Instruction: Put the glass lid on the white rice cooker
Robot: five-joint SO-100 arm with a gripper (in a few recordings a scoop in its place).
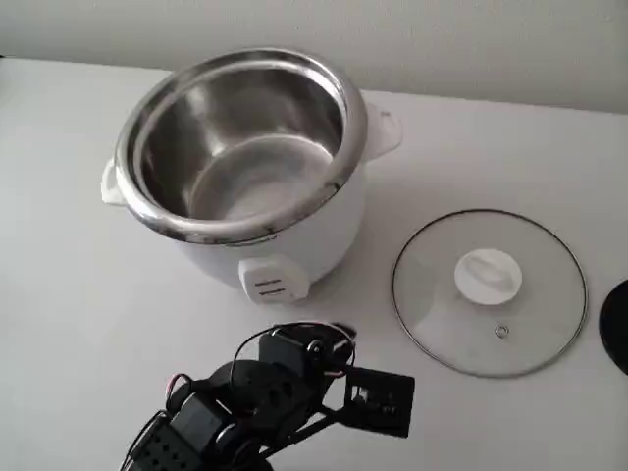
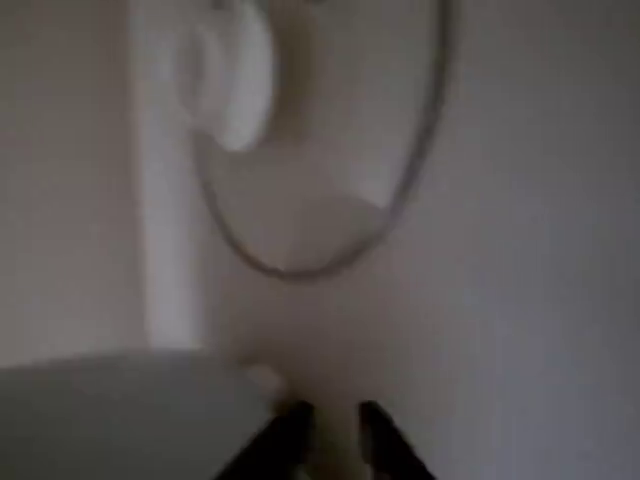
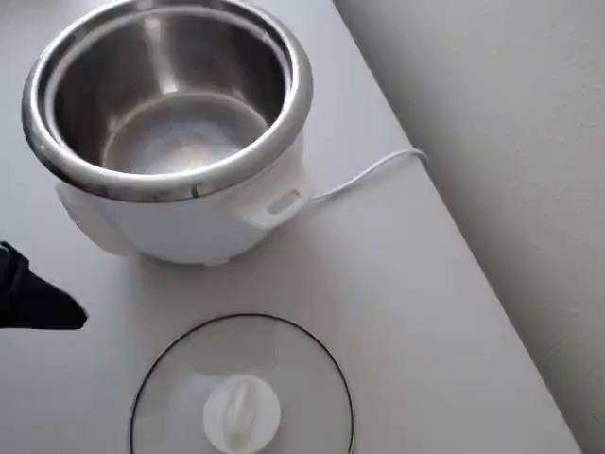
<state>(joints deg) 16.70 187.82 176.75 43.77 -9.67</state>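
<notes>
Glass lid (image 1: 490,291): flat on table, right of white rice cooker (image 1: 245,157) in fixed view, well apart, untouched. Gripper (image 2: 332,440): slightly parted, empty, short of lid. Advised: approach from above, pinch centre knob (image 1: 487,276) squarely, lift level.

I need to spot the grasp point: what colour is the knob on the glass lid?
White; the knob at the glass lid centre shows best in the fixed view.

White rice cooker (image 1: 324,231) with shiny steel pot, clear glass lid (image 1: 535,324) with white knob, black end effector (image 2: 331,437).
</notes>
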